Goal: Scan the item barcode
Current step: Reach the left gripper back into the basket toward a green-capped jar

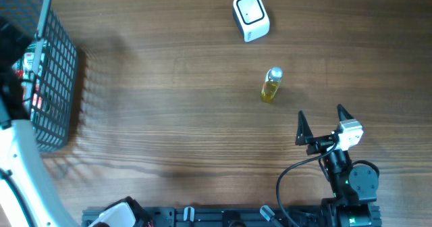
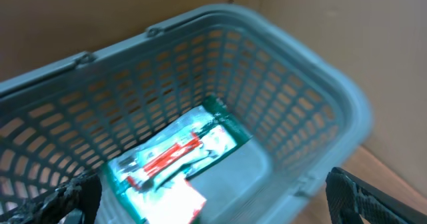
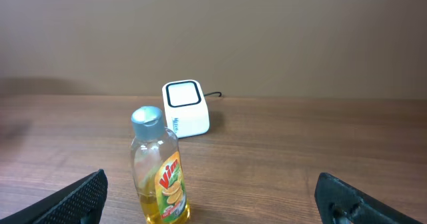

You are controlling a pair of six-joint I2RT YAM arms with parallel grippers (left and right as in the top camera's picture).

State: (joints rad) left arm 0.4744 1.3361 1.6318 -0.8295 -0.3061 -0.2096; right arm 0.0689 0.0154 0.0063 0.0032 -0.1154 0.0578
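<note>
Left claw (image 2: 213,197): spread wide, nothing between its fingers, hanging over the basket's mouth and looking down into it. Probably placed either to fetch from the basket or to drop something in; I cannot tell which.

Basket (image 1: 61,65): grey plastic mesh, at the far left edge of the surface (image 1: 169,119).

Packet (image 2: 177,161): one, flat on the basket floor, green-edged with red print, directly below the left claw and not touched by it.

Scanner (image 1: 250,15): small white box with a dark-framed window, at the back of the surface, cable trailing behind. Its window is tilted up and forward, so a barcode can be shown to it from the front.

Bottle (image 1: 271,85): yellow liquid, grey cap, upright, near the scanner and in front of it, between scanner and right claw. Likely the item to scan. Its label faces the right claw; no barcode shows.

Right claw (image 1: 320,112): wide, empty, low over the surface, short of the bottle and aimed at it, fit for a side grasp.
</note>
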